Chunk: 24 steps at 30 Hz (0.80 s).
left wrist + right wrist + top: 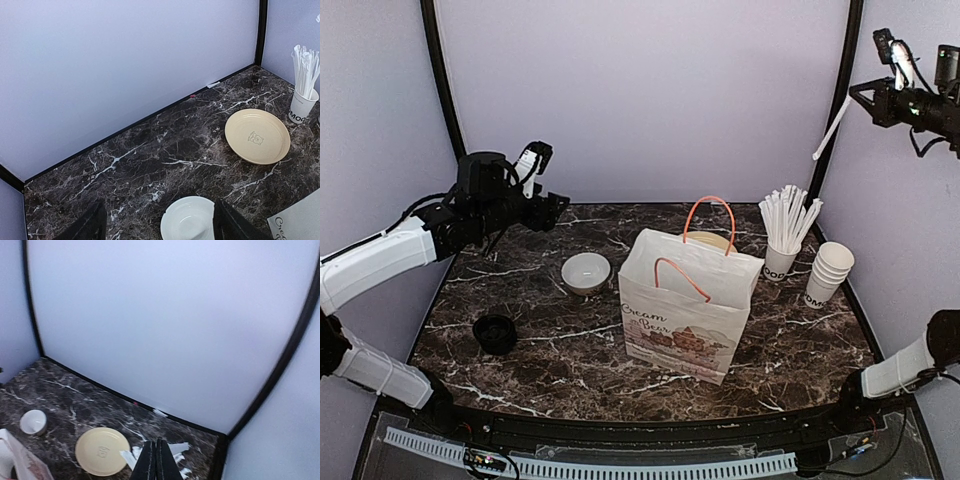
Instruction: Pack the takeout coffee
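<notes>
**Desk:** What are your claws doing?

**Operator:** My left claw (159, 205) hangs in the air over the back-left of the table (550, 350). Its fingers are spread wide with nothing between them. Through its camera I look down on a white bowl (187, 220), and a yellow plate (257, 136) lies further off. My right claw (155, 442) is up high at the far right, fingers pressed together. From above I see a white stick (832, 127) dangling from its tip, so it is pinching that.

**Desk:** And the coffee?

**Operator:** I can't find the lidded cups in any view, so I can't tell where they are. The paper bag (685, 310) stands upright mid-table with its mouth open and its orange handles up, but I can't see inside it.

**Desk:** What else is on the table?

**Operator:** The bowl sits just left of the bag, and the plate is behind it. A cup of sticks (780, 262) stands to the bag's right, with a stack of cups (830, 270) just beside that. A black round thing (495, 333) lies near the left edge, well apart from the bag.
</notes>
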### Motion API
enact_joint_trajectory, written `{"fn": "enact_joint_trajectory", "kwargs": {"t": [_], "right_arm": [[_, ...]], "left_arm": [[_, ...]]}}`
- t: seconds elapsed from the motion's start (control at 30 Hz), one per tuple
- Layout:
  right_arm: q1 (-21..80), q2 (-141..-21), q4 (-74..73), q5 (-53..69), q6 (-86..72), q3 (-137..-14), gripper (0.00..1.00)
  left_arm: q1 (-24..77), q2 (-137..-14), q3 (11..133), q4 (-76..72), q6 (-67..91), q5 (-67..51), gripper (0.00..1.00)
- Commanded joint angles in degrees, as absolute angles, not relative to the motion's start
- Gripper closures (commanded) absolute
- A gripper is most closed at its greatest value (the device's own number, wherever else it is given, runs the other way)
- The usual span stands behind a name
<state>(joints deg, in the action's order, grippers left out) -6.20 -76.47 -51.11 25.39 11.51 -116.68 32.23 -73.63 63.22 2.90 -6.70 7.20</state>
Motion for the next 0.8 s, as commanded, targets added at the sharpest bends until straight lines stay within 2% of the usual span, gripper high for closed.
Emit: {"fn": "enact_joint_trajectory", "kwargs": {"t": [0.0, 0.1, 0.2, 0.47, 0.77], "right_arm": [[-6.2, -78.0, -51.9, 53.4, 10.8, -119.0, 1.0], [-6.2, -77.7, -47.2, 66.0, 6.4, -116.7, 1.0], [-5.3, -77.8, -42.6, 71.8, 2.0, -115.6, 1.0], [3.9, -79.2, -40.5, 76.8, 1.8, -112.1, 1.0], [12.9, -84.4, -40.9, 81.7, 1.9, -116.0, 1.0]], "left_arm": [[31.8, -73.9, 63.1, 2.6, -8.1, 8.8, 0.25], [31.8, -74.0, 63.1, 2.6, -8.5, 9.2, 0.25], [31.8, -74.0, 63.0, 2.6, -8.8, 9.4, 0.25], [31.7, -74.4, 63.0, 2.6, -9.6, 10.2, 0.25], [31.7, -75.1, 62.9, 2.6, -10.1, 10.8, 0.25]]}}
